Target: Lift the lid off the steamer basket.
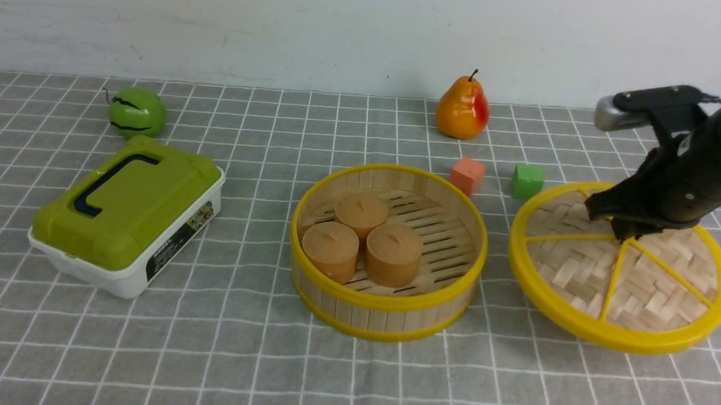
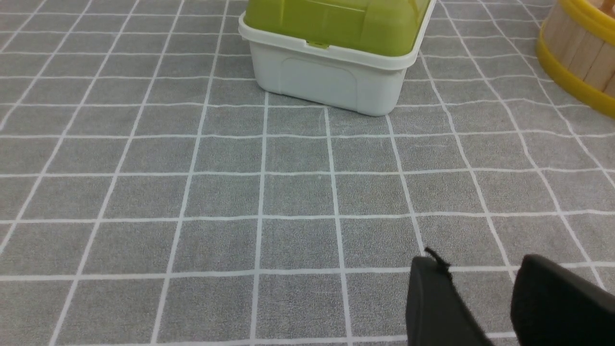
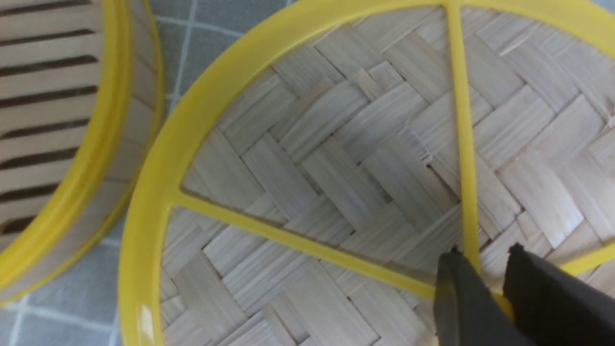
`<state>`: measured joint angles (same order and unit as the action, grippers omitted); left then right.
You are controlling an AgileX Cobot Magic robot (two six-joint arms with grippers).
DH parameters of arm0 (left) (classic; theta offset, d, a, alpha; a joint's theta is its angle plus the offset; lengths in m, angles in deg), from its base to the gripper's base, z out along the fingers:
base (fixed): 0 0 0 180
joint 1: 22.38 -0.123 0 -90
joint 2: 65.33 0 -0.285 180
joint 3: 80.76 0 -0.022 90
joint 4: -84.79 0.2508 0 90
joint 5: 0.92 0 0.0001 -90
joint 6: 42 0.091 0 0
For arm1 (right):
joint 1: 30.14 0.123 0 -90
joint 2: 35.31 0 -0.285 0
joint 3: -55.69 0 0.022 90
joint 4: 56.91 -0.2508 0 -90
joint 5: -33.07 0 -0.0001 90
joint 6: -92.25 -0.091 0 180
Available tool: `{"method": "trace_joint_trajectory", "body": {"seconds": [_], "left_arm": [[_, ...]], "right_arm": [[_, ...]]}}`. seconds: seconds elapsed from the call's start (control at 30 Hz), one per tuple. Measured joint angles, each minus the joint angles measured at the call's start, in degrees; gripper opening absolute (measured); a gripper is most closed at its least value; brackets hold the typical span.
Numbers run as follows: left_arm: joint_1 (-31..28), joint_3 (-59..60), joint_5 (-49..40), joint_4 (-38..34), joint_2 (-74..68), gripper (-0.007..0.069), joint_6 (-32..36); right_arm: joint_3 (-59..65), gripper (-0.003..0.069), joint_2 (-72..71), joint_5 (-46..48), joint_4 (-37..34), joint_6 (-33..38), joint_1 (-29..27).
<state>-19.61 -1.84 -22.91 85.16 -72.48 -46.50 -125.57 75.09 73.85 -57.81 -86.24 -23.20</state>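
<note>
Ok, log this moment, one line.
yellow-rimmed woven bamboo lid: off round slatted steamer basket | right gripper: shut on lid | left gripper: open

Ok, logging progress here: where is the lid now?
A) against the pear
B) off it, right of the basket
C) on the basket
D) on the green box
B: the lid is clear of the open basket, on its right, with the right gripper at its centre.

Place: we take it for a lab test setup.
Wall [image 1: 371, 28]: bare — plain white.
Counter [image 1: 350, 377]: grey grid cloth — toy pear [image 1: 463, 108], orange cube [image 1: 467, 175], green cube [image 1: 527, 181].
</note>
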Motion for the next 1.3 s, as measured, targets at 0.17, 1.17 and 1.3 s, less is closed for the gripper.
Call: {"method": "trace_joint_trajectory", "body": {"seconds": [0.17,1.17,1.3], "left_arm": [[0.0,0.0,0.0,0.0,0.0,0.0239,0.0],[0.0,0.0,0.0,0.0,0.0,0.0239,0.0],[0.0,0.0,0.0,0.0,0.0,0.0239,0.0]], "right_arm": [[0.0,0.0084,4.38,-3.67,0.38,-3.33,0.0],[23.15,-0.0021,-57.79,12.64,-15.77,11.53,0.0],[32.06,-0.0021,-70.34,9.91,-15.84,11.65,0.0]]}}
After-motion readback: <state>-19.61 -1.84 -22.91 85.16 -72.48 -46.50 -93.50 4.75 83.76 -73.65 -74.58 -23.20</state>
